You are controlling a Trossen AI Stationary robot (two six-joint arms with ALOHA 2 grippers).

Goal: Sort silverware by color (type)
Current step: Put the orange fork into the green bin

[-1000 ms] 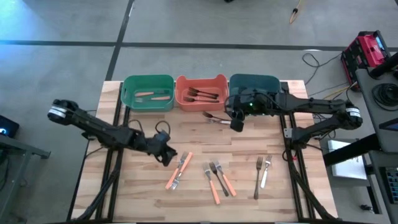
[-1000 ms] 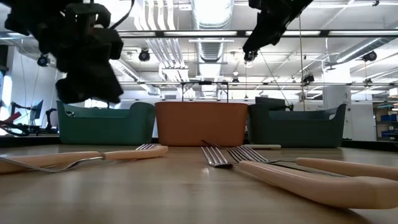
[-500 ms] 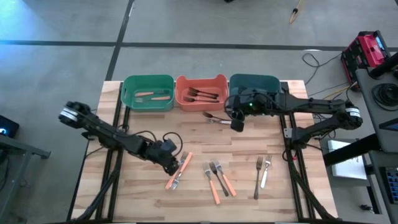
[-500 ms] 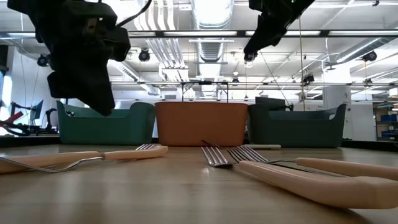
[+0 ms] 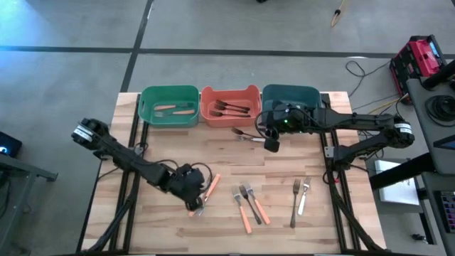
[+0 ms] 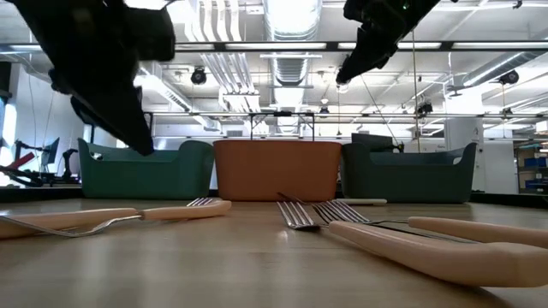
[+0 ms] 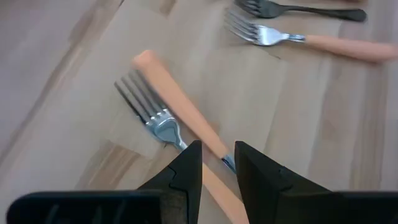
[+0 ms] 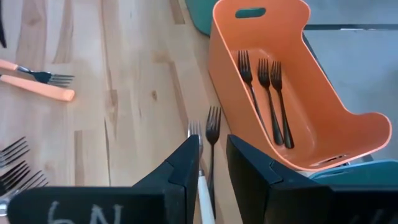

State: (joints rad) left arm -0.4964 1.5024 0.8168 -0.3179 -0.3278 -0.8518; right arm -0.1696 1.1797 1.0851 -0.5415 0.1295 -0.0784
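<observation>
Since a second ago, the left gripper [image 5: 193, 193] has been sliding across the wooden table [image 5: 163, 227] toward the near edge and is now sitting right over the pair of crossed orange-handled forks [image 5: 204, 193]; its fingers [image 7: 186, 171] are parted only narrowly, straddling an orange handle without pressing on it. Meanwhile the right gripper [image 5: 271, 144] is hovering just in front of the dark teal bin [image 5: 290, 93], as before, its fingers slightly apart and gripping nothing, with a dark fork and a white-handled fork [image 8: 205, 168] lying side by side on the wood beneath it. Three dark forks [image 8: 267, 99] are resting in the orange bin [image 5: 229, 90], and orange-handled forks [image 5: 175, 109] are lying in the green bin [image 5: 168, 93]. More forks are waiting on the table: a mixed cluster [image 5: 249, 206] near the middle and a dark one and a white-handled one farther right.
</observation>
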